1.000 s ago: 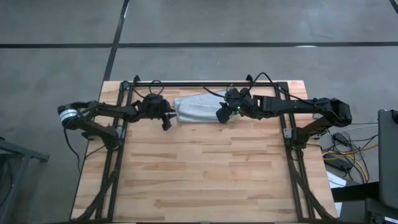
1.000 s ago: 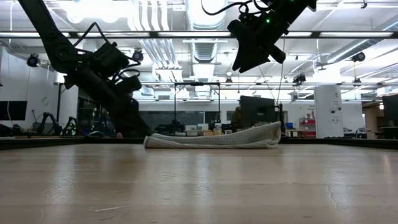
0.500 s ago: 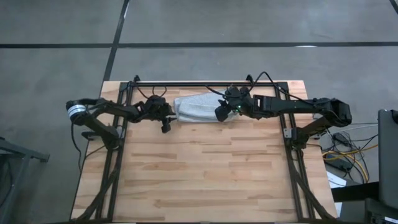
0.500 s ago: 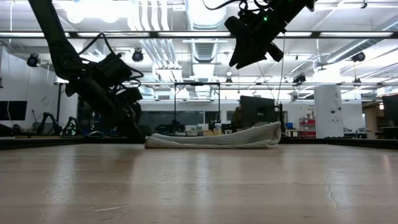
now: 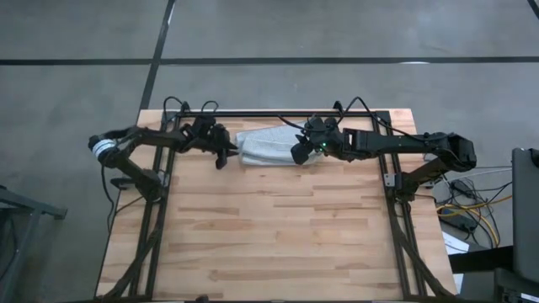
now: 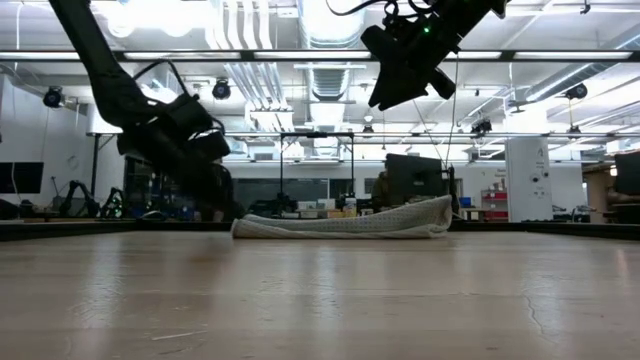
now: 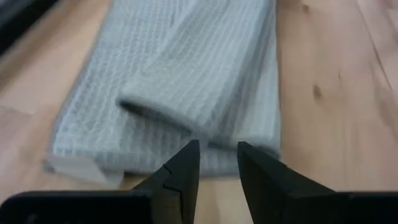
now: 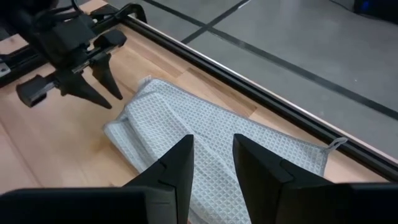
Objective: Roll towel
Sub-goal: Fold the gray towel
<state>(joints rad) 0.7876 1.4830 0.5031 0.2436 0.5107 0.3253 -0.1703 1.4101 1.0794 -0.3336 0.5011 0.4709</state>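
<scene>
Left tool [image 5: 221,158] sits low beside the towel's [image 5: 268,146] end, fingers slightly spread and empty, placed to catch its edge. Right tool [image 5: 299,154], also spread, hovers above the folded towel on the bench [image 5: 278,227].

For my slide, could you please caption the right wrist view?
Right gripper open above folded grey-blue waffle-weave towel; left gripper beside it.

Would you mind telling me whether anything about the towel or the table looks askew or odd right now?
The towel is folded loosely, not rolled tight: one flap lies skewed over the layer beneath, and a small tag pokes out at one end. It sits near the table's far edge, between the left gripper and right gripper.
</scene>
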